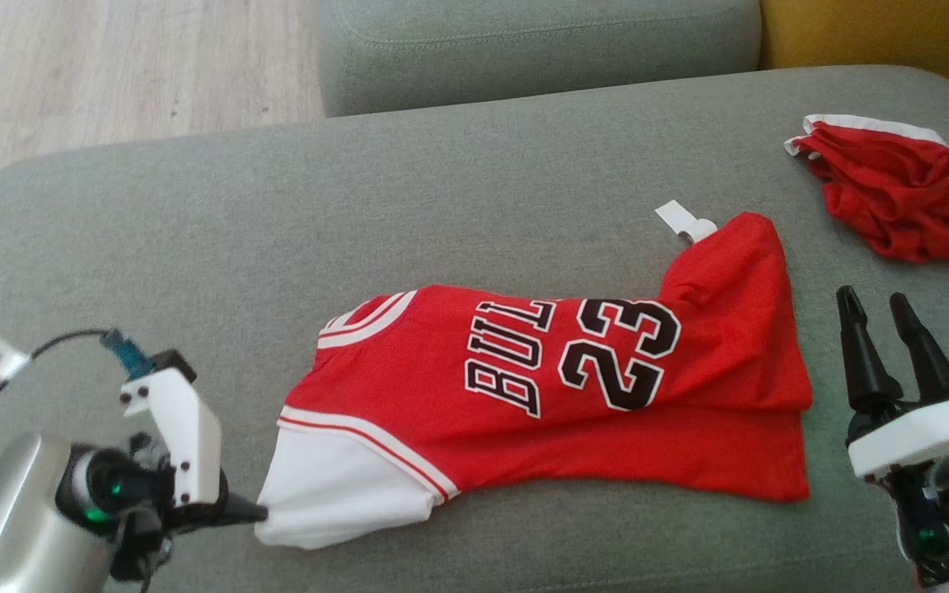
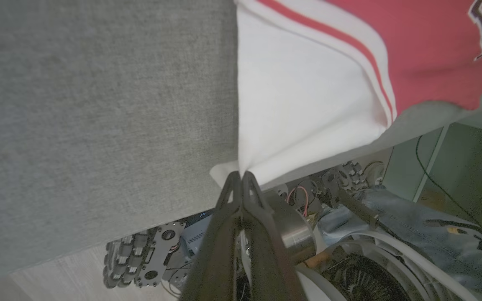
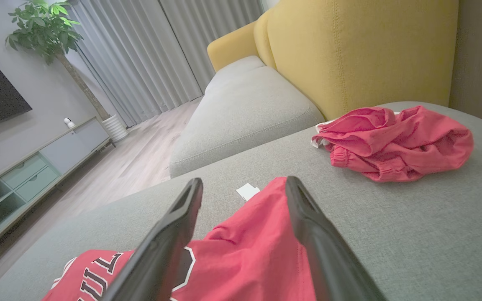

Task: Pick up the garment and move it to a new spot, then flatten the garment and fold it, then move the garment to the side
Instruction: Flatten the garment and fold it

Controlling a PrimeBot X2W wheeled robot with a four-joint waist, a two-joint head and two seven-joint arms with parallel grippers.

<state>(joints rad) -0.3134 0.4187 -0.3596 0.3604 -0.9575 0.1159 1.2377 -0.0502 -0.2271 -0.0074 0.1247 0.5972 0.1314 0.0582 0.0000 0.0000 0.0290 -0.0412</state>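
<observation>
The grey cushion [image 1: 194, 214] is lying bare across its far and left parts, its near edge running just below the jersey [image 1: 573, 395]. The jersey is lying flat in the middle, collar end to the left. The left gripper [image 1: 260, 515] is pinching it by the white sleeve [image 1: 334, 486], fingers closed on the near-left corner. The right gripper [image 1: 882, 317] is hovering spread wide just right of the hem. Red shorts [image 1: 903, 193] are sitting crumpled at the far right.
</observation>
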